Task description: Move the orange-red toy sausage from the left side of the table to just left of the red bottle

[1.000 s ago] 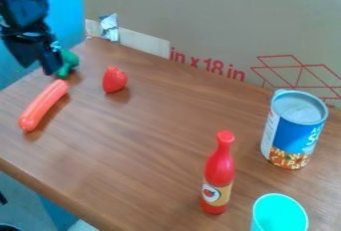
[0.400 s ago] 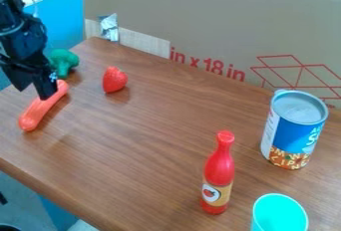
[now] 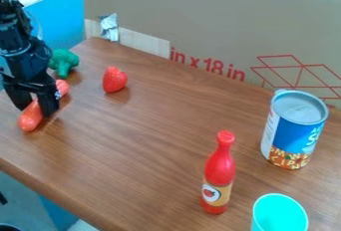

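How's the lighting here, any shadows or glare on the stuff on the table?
Camera view: soft shadows beside the strawberry and sausage; small glossy highlights on the bottle; bright glints on the silver scrap; the gripper is dark, its details hard to pick out.

Lab-like spot: robot arm, cardboard screen

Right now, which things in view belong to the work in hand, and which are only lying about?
In the work:
black gripper, fingers apart
orange-red sausage, right at the gripper

Only lying or standing about:
green broccoli
red strawberry
red bottle
blue-labelled can
turquoise cup
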{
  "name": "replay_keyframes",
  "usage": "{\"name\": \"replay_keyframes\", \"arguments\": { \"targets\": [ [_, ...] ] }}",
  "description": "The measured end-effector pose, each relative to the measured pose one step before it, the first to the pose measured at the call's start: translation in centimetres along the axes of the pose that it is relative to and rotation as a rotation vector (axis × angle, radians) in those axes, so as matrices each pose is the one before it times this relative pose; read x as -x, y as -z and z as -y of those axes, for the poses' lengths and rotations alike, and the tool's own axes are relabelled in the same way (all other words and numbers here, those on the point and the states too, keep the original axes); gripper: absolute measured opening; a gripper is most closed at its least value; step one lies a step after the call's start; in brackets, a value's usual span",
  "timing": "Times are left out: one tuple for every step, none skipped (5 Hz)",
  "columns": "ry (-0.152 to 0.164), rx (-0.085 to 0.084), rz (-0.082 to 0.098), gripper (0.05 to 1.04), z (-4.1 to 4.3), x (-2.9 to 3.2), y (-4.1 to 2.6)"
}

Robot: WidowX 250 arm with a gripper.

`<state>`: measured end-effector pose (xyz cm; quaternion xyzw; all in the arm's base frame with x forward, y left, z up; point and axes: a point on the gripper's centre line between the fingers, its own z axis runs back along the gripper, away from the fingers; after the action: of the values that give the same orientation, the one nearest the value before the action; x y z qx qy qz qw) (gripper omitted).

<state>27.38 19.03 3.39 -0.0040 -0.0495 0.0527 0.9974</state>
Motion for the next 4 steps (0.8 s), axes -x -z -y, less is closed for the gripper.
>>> {"name": "replay_keyframes", "arguments": {
  "targets": [
    [-0.0243,-0.034,-0.0213,0.961,-0.271,-0.293,0.839],
    [0.0146,-0.0229,0.01,0.683,0.71,-0.353,0.079],
    [0.0744,0.0396,0.0304,0.571,1.924,0.281,-1.249],
    [0.1116,0.0408,0.076,0.571,3.981,0.158,-2.762]
  ]
}}
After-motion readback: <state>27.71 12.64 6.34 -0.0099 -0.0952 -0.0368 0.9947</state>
